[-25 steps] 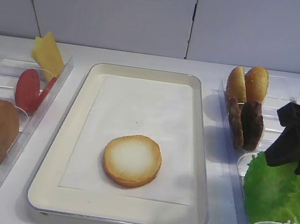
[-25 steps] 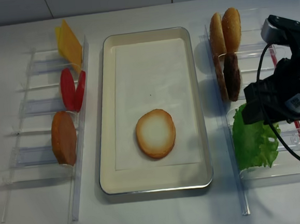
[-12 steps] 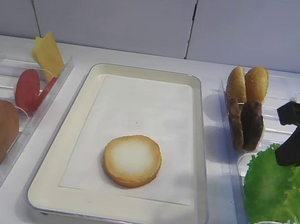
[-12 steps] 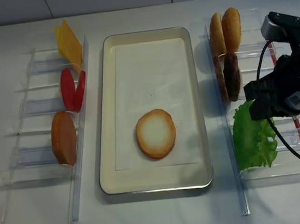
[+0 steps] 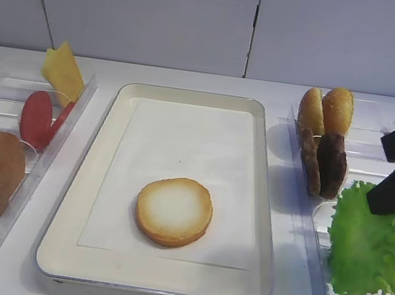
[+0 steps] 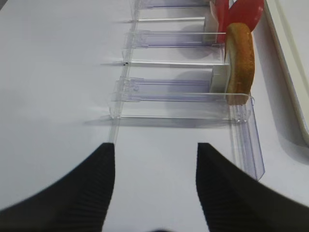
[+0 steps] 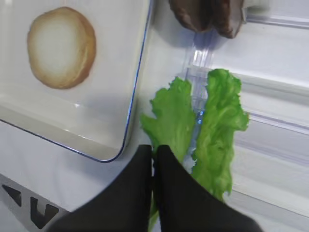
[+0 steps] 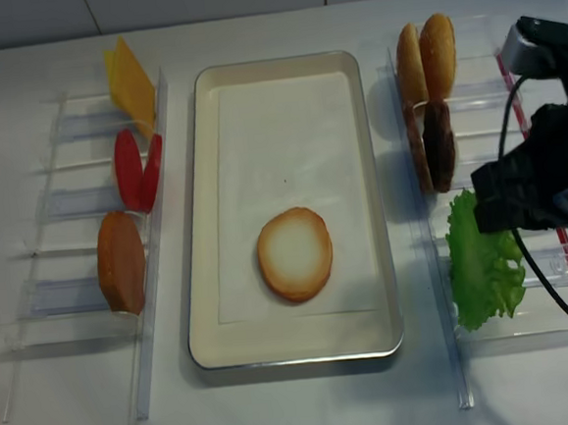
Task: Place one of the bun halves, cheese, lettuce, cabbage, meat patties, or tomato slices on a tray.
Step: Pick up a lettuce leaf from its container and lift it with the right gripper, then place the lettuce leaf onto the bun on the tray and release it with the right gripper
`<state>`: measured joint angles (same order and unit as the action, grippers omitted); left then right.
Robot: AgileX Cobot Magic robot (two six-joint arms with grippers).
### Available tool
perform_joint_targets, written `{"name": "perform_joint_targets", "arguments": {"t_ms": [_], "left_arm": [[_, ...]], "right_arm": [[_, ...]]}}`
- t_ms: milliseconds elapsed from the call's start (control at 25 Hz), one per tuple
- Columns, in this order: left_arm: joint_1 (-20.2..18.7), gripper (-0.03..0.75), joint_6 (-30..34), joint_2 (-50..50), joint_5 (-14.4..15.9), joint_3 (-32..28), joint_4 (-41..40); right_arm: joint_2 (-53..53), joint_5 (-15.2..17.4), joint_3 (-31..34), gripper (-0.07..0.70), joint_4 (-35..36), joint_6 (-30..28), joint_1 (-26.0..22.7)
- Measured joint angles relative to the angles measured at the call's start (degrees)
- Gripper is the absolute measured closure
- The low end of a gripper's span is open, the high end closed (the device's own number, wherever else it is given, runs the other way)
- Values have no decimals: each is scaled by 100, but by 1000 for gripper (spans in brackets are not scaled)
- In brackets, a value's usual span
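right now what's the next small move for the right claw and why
Probably lift the lettuce straight up out of its bin. The right claw looks shut on one leaf's edge, a second leaf stands beside it, and only a bun half lies on the tray. Clearing the bin wall first should avoid snagging before carrying left.

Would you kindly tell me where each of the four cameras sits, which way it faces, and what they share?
Exterior high: in front, angled down at the tray; right arm at the edge.
Realsense high: overhead, looking almost straight down; the right claw meets the lettuce.
Right wrist: on the right arm, looking past its shut claw pinching lettuce.
Left wrist: on the left arm, facing a bun half in a clear bin; open left claw below.
Shared: first three show the bun half on the tray.
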<state>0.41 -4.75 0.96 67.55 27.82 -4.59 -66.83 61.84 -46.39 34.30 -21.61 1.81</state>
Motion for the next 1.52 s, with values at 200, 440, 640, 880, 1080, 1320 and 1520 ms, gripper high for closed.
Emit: {"name": "perform_joint_targets", "arguments": {"t_ms": [200,440,640,880,1080,1320,1520], "left_arm": [[0,322,0,0,0,0,0],[0,323,0,0,0,0,0],[0,323,0,0,0,0,0],[0,323,0,0,0,0,0],[0,323,0,0,0,0,0],[0,323,0,0,0,0,0],[0,323,0,0,0,0,0]], "right_arm": [[598,178,-3,596,355,-32,0],[971,405,-53,596,1000,-143,0],[971,515,-494,596,1124,-177,0],[971,551,-1030,596,1124,-48,13],[971,152,-1133,596,498,571,848],[438,-566,-1142,596,-153,1382,2288],[-508,-1020,-1484,596,-271,1568,3262]]}}
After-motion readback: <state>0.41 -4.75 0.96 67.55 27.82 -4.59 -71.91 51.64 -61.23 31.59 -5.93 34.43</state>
